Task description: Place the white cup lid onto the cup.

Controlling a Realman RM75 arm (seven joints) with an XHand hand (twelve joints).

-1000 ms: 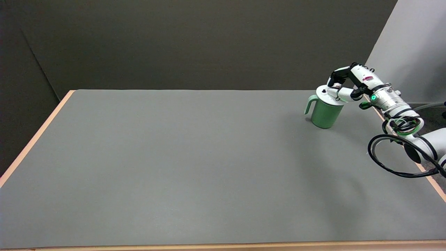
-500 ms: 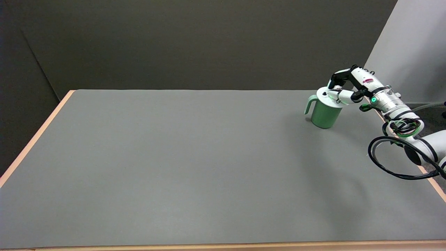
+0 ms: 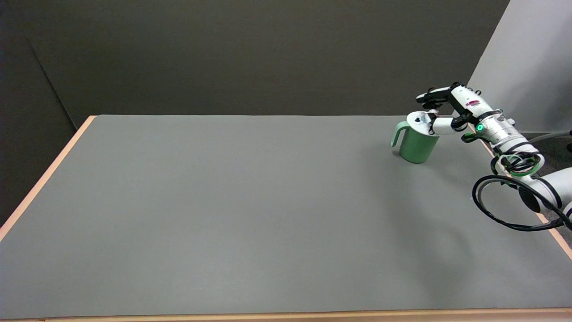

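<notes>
Flat white plastic cup lid (image 3: 418, 119) lies on the mint-green handled cup (image 3: 415, 143): likely light, stiff, best gripped by its rim. Right hand (image 3: 440, 112) fingers spread apart, holding nothing, lower finger at lid's edge.

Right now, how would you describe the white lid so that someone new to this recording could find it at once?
Start at the grey table and go to its far right corner, where a pale green cup with a handle on its left stands. The lid is the flat white disc on the cup's top, just under the right hand. It is the only white thing on the table that is not part of the robot.
</notes>
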